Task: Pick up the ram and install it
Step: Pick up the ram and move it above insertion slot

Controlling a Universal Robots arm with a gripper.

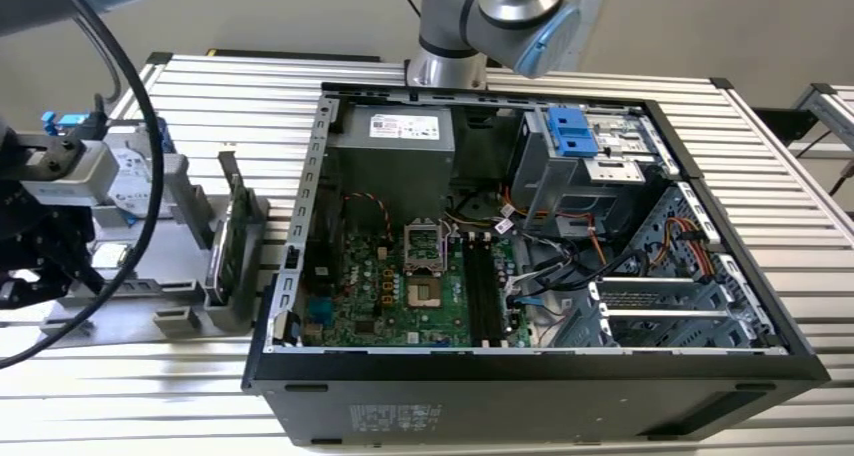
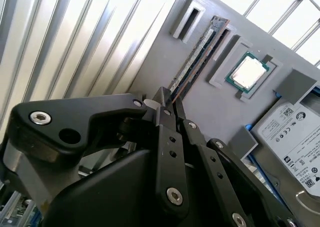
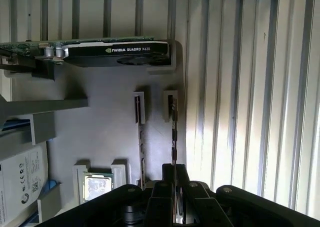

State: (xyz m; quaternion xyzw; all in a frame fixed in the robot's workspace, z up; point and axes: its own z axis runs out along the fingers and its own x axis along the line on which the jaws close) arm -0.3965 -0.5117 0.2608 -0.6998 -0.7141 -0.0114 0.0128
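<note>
Ram pick-up at the parts tray: claw closed narrow on the ram.
Ram is held on edge above the grey tray on the worktop, just beside a second stick. Risk: the grip sits at one end, so a tilted lift could drop it.

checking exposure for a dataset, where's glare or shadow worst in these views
Second wrist view: the table slats are blown out white, the end effector near-black. First wrist view: glare on the slats beside the ram, the grey holder in shade. Exterior view: glare on the table slats, dark shadow inside the case.
</note>
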